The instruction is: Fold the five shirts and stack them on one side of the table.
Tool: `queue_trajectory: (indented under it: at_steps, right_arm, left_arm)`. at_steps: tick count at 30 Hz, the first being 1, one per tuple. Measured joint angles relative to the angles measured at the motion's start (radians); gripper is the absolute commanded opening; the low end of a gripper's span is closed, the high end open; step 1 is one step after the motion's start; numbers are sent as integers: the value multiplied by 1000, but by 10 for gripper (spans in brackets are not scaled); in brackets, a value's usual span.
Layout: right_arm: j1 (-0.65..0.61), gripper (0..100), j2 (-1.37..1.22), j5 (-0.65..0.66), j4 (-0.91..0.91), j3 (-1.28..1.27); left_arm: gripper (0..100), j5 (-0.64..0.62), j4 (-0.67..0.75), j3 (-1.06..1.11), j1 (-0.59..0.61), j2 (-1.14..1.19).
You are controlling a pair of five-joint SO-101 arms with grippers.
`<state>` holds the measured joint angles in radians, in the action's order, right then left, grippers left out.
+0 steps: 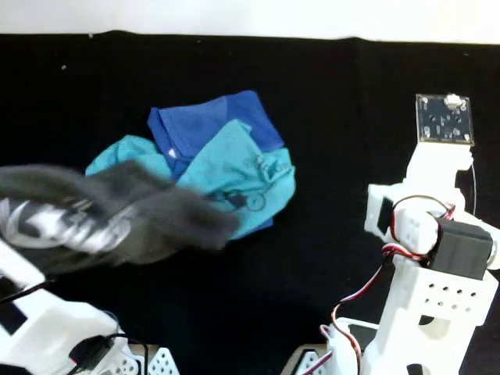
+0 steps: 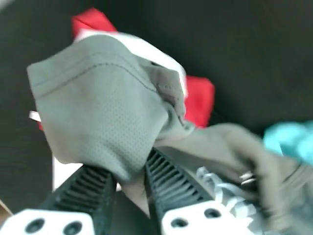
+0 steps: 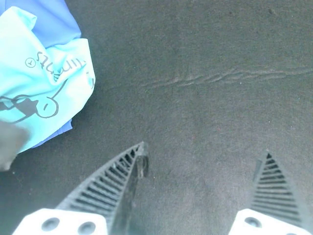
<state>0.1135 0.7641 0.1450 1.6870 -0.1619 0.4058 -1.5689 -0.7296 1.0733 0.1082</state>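
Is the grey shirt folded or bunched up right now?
Bunched, not folded: the grey shirt hangs crumpled in loose wrinkles, pinched by the left gripper.

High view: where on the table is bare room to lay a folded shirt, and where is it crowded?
Bare table lies between the teal shirt and the right arm, and along the far edge behind the blue shirt. Crowded: the left, where the grey shirt, held in the left gripper's fingers, overlaps the pile.

Robot lab: black-clothed table [image 1: 328,101], white wall [image 1: 234,14].
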Motion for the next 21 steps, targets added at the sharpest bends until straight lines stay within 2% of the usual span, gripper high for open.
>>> queue_trajectory:
  at_steps: [5,12,18,21]
  right_arm:
    - [0,335,0,0,0,0]
    - [0,335,0,0,0,0]
    - [0,335,0,0,0,0]
    - [0,335,0,0,0,0]
  left_arm:
    - [8,3,166,0,118,0]
    - [22,3,206,35,117,-2]
    - [280,3,196,133,71,41]
    - [281,3,121,135,21,43]
